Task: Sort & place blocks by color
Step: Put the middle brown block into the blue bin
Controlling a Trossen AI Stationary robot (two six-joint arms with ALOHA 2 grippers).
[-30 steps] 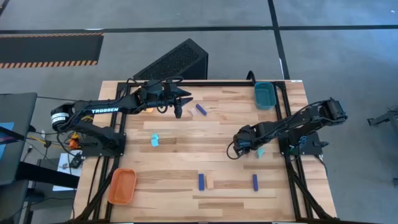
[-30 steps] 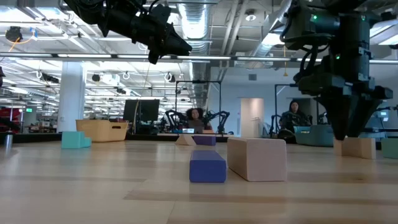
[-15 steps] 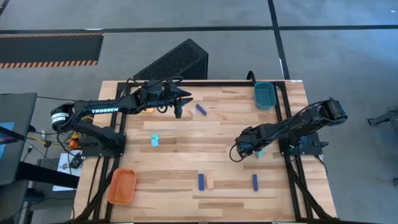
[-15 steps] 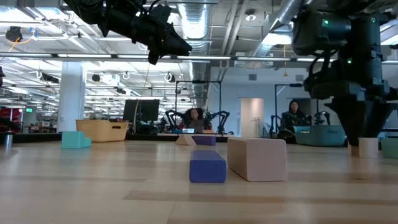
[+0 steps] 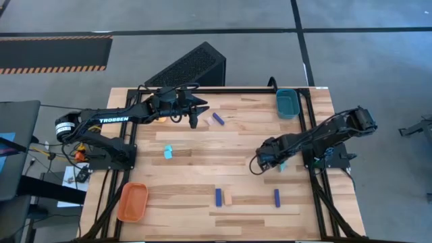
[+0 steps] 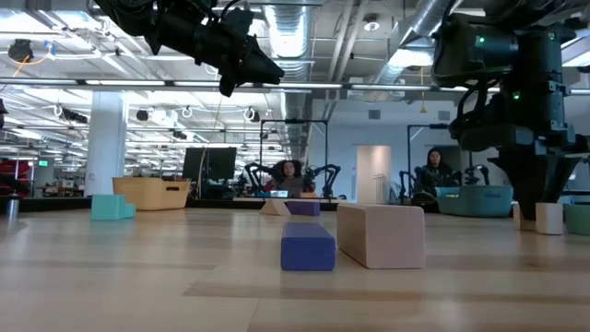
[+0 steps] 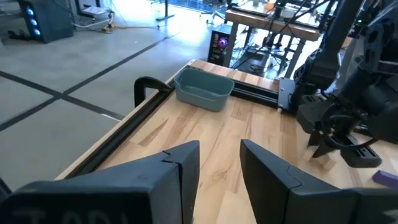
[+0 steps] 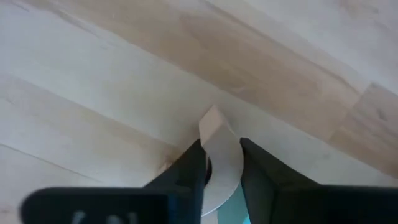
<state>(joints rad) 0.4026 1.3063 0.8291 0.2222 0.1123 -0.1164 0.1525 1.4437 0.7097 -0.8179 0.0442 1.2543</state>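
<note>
Right gripper (image 5: 258, 164) sits low over the table (image 5: 243, 148) near its right edge, and its fingers, wider half a second ago, now pinch a tan wood block (image 8: 216, 163) between them; a cyan block (image 5: 283, 165) lies just beside it. In the low view the tan piece (image 6: 548, 218) looks about level with the tabletop, so lift-off is not evident yet. Judgement: grasp just made, carry to a tray comes next. Left gripper (image 5: 194, 116) hovers unchanged near the far edge, jaws partly apart, nothing between them, a dark blue block (image 5: 217, 119) close by. Unsorted: another cyan block (image 5: 168, 152) left of centre; two blue bars (image 5: 219, 196) and a tan piece (image 5: 228, 199) near the front edge. Teal tray (image 5: 287, 102) at far-right corner, orange tray (image 5: 133, 202) at front-left.
</note>
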